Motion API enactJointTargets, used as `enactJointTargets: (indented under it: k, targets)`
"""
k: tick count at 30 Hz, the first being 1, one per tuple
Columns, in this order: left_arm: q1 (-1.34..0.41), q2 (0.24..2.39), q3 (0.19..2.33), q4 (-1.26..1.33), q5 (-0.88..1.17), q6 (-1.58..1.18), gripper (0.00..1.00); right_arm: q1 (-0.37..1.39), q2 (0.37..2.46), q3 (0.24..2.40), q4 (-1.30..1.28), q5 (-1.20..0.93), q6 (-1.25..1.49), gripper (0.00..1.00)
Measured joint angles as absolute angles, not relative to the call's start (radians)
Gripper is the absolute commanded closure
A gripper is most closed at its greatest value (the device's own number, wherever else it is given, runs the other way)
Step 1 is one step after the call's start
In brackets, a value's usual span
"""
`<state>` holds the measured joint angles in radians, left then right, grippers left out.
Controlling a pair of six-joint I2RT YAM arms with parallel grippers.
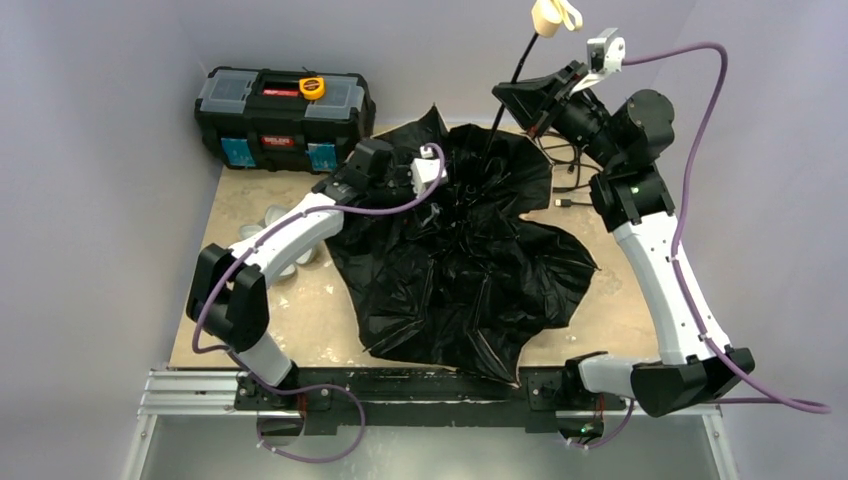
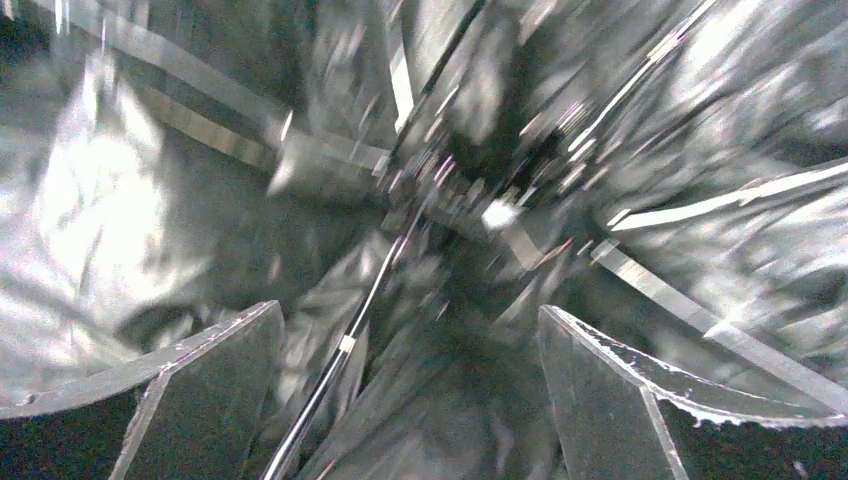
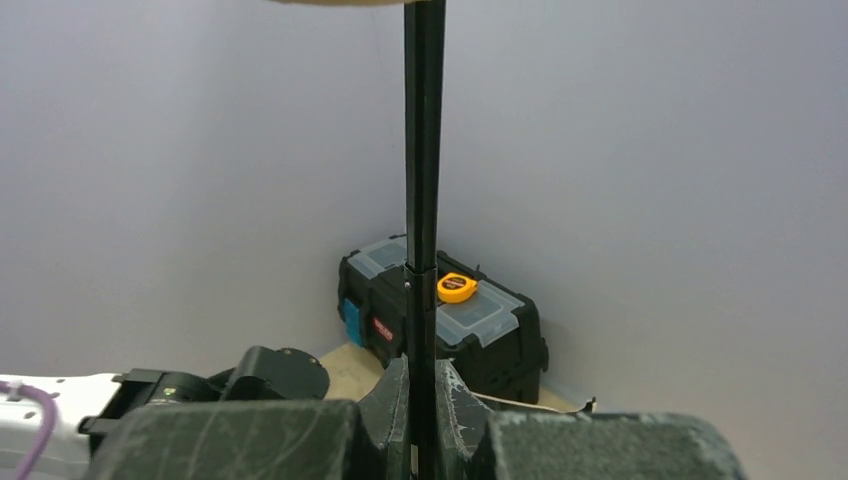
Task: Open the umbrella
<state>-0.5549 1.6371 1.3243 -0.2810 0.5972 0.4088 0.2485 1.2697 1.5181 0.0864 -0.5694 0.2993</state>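
Reaching high, right arm, jaws clenched on umbrella shaft; left arm low, jaws released.

Left claw low, spread wide; right claw raised, pinched closed.

A compact folding umbrella of crinkly black-lined fabric is spread over the middle of the tan tabletop. Its thin black shaft is raised from the canopy's back part toward the back right, with the pale rounded wooden knob handle at its top. Below the knob, the shaft is clamped in the right gripper. The left gripper is held over the canopy's ribs, jaws apart. A black plastic toolbox is set at the back left, behind the canopy, with a round orange tape measure on its lid. Several pale, rounded cup-like objects are left of the canopy, partly under the left arm. Thin black cables are strewn to the canopy's right.
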Motion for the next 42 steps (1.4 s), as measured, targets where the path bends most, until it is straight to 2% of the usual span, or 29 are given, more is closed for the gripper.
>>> enactJointTargets:
  k: [5,10,16,23,28,31,33,35,37,38,39,41,42]
  targets:
    - [-0.456,1.648,1.270,-0.352,0.535,0.465,0.00,0.247,1.269,1.583,0.034,-0.567,0.276,1.00]
    - [-0.445,1.648,1.232,-0.368,0.537,0.516,0.01,0.247,1.269,1.593,0.004,-0.570,0.281,1.00]
    - [-0.437,1.537,1.211,-0.320,0.675,0.471,0.13,0.241,1.262,1.573,0.038,-0.580,0.305,1.00]
    - [-0.553,1.438,1.322,-0.213,0.794,0.436,0.23,0.245,1.237,1.431,0.086,-0.598,0.323,1.00]
    - [-0.629,1.477,1.327,-0.093,0.799,0.342,0.24,0.255,1.245,1.390,0.084,-0.606,0.322,1.00]
    - [-0.648,1.538,1.362,-0.028,0.765,0.253,0.29,0.263,1.245,1.384,0.097,-0.631,0.322,1.00]
    - [-0.653,1.581,1.396,0.004,0.738,0.204,0.42,0.268,1.245,1.380,0.110,-0.648,0.322,0.99]
    - [-0.655,1.621,1.424,0.031,0.711,0.158,0.68,0.270,1.245,1.375,0.125,-0.660,0.322,0.86]
    - [-0.655,1.647,1.431,0.051,0.697,0.123,0.88,0.272,1.245,1.371,0.128,-0.672,0.321,0.54]
    - [-0.654,1.654,1.431,0.051,0.694,0.115,0.93,0.273,1.245,1.370,0.125,-0.678,0.322,0.36]
    - [-0.653,1.660,1.428,0.053,0.693,0.113,0.94,0.272,1.245,1.374,0.111,-0.685,0.315,0.26]
    - [-0.641,1.662,1.409,0.052,0.695,0.110,0.94,0.265,1.246,1.407,0.029,-0.702,0.265,0.20]
    - [-0.630,1.661,1.392,0.056,0.696,0.115,0.93,0.255,1.248,1.434,-0.028,-0.715,0.224,0.22]
